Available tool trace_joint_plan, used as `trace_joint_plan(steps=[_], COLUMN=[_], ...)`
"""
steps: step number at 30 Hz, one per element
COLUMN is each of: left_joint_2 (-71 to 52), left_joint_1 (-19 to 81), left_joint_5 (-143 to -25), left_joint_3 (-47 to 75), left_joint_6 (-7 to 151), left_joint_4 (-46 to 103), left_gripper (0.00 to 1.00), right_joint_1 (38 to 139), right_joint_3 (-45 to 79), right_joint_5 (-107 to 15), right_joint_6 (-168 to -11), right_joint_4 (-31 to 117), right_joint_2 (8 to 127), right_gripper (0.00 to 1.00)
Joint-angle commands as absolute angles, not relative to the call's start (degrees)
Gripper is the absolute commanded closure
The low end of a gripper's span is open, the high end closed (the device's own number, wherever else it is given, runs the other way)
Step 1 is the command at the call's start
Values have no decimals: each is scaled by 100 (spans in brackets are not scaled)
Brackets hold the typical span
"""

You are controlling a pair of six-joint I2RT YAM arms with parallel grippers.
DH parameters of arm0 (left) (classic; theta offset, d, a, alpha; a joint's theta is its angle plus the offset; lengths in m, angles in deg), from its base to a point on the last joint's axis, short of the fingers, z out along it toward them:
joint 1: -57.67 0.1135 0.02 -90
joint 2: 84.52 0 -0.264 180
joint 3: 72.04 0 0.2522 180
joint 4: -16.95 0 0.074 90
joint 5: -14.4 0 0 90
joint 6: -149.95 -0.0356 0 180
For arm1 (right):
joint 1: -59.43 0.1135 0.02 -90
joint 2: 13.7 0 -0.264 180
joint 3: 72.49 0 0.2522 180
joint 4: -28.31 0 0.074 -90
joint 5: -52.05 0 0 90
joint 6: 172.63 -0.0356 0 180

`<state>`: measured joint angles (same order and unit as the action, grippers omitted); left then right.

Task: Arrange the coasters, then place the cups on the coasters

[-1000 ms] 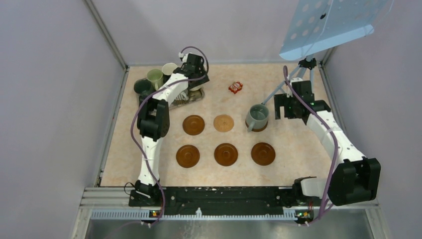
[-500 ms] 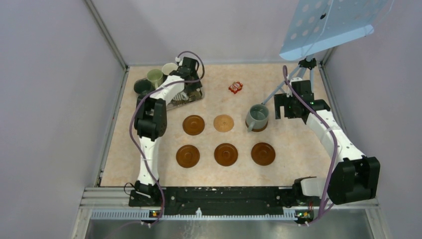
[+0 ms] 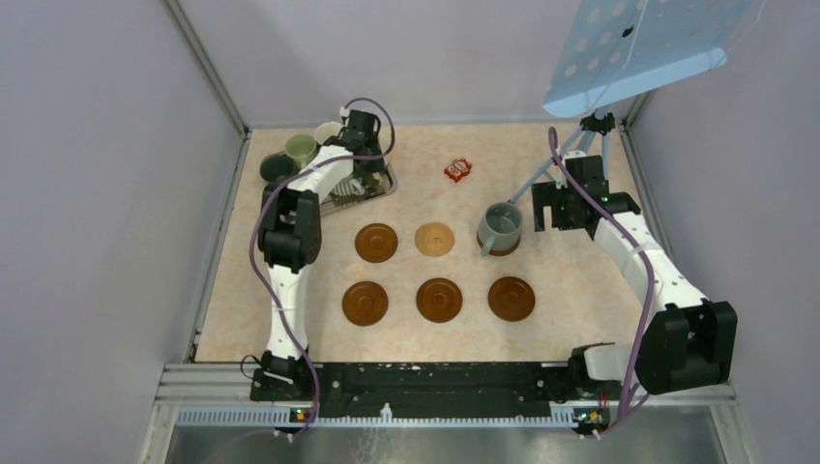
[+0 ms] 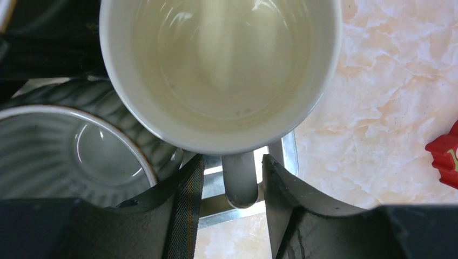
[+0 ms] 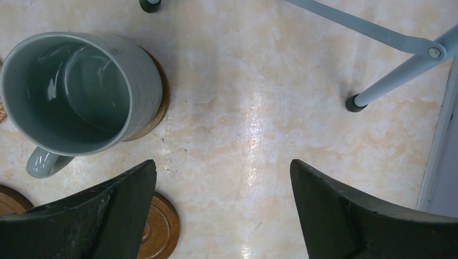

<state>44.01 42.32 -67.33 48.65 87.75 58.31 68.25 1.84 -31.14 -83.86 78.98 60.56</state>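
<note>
Evenly lit from above, with soft, short shadows only. Bright glare streak down the marbled tabletop [image 5: 254, 124] in right wrist view, sheen inside the cream cup [image 4: 221, 59]. Dark, slightly soft along wrist-view bottom edges. Sharp overhead.

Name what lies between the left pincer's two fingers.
The cream cup's handle stands between the left pincer's fingers, over the metal tray; the left wrist view shows it.

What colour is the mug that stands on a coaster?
Grey-blue mug, inside and out; the right wrist view shows it best.
</note>
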Motion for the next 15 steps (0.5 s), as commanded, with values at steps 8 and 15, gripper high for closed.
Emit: trace_joint_plan(steps=[8, 15], left_joint_2=[4640, 4765], left_joint_1=[4247, 4256], left_joint_5=[-6597, -6534], left_joint_3=[5277, 5332], left_joint_6=[8146, 8078], left_joint_4=[5452, 5484], left_gripper=[60, 75], right_joint_1=[6774, 6770], right_joint_3=[501, 515], right_joint_5=[-3093, -3081], right_joint_6=[-8421, -8411], right_joint_4=[7753, 7765], right_joint_2=[6061, 6049], right_gripper=[8, 9])
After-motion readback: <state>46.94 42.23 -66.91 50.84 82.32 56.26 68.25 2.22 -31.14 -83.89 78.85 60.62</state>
